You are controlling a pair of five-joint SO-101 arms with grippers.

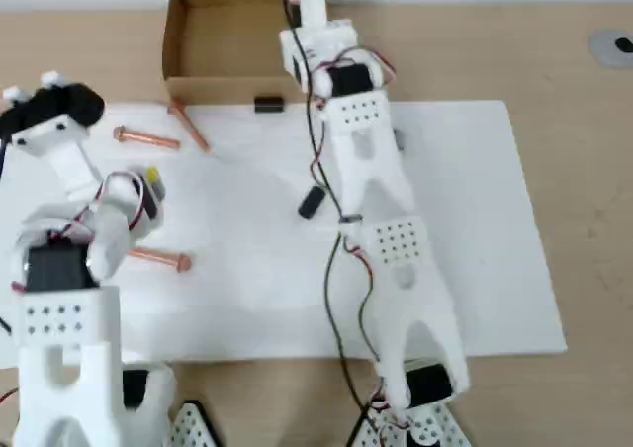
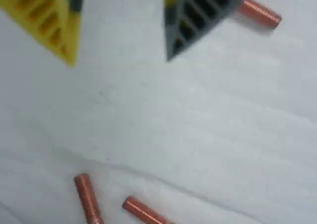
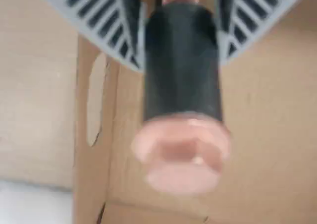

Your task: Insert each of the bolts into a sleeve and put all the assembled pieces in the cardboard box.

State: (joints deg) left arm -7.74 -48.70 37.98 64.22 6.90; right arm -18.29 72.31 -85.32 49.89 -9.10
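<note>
Left gripper point(image 2: 119, 60): its yellow and grey fingers stand apart with nothing between them. It hangs over the white sheet at the left of the high view.
Upper-left bolt point(image 1: 146, 137): a copper bolt lying nearly level on the sheet, in the upper left of the high view.
Slanted bolt point(image 1: 188, 126): lies on a diagonal just right of the upper-left bolt. Its upper end is close to the box's front wall.
Lower bolt point(image 1: 158, 259): lies alone on the sheet at the left, lower in the frame and well apart from the other two.
Cardboard box point(image 1: 223, 89): open-topped, at the top of the high view and left of centre, against the sheet's far edge.
Sleeve by the box point(image 1: 268, 103): black, on the sheet just beside the box's front wall.
Loose sleeve point(image 1: 312, 202): black, tilted, near the middle of the sheet and close beside the right arm.
Right gripper point(image 3: 181, 45): its grey fingers are clamped on the held sleeve point(image 3: 181, 70), at the top centre of the high view over the box.
Held bolt point(image 3: 181, 152): sits inside the held sleeve with its copper head sticking out of the end. Cardboard wall and floor show behind it.
White sheet point(image 1: 475, 249): covers the middle of the wooden worktop point(image 1: 584, 170).
</note>
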